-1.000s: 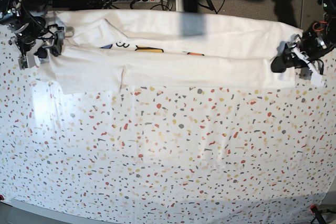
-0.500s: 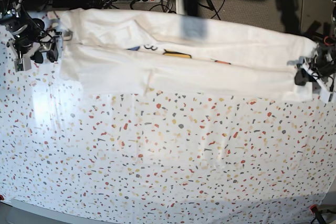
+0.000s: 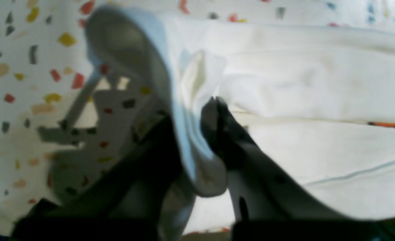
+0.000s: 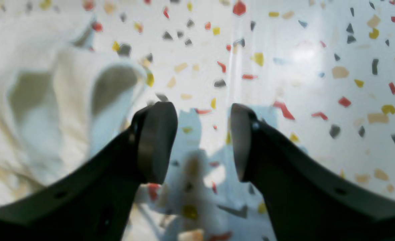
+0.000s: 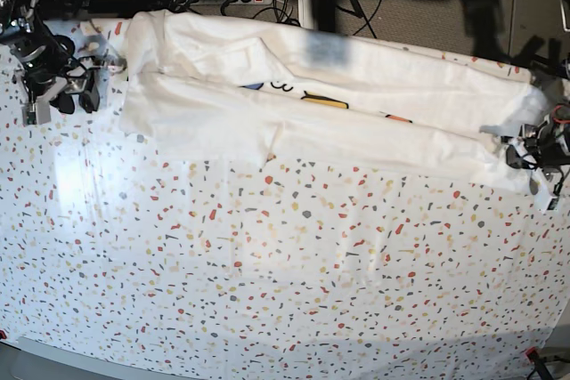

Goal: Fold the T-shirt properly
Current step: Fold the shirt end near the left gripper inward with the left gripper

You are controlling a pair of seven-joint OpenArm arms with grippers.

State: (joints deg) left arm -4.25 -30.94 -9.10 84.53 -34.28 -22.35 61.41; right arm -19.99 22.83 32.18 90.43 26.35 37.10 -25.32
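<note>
base view, t-shirt [image 5: 356, 104]: we see it lying as a long folded band across the far part of the tablecloth [image 5: 285, 273]; since the earlier frames it has slid toward this view's right and now slants down that way.
base view, left gripper [image 5: 525, 153]: at the shirt's right end, lower and farther right than a second ago.
base view, right gripper [image 5: 71, 95]: now apart from the shirt's left end, which it touched earlier.
left wrist view, left gripper [image 3: 197, 134]: clenched on a bunched fold of the t-shirt [image 3: 301, 83]; the picture is blurred.
right wrist view, right gripper [image 4: 204, 140]: released, jaws parted over bare tablecloth [image 4: 318, 67], nothing between them; the t-shirt [image 4: 33, 100] lies just beside.
</note>
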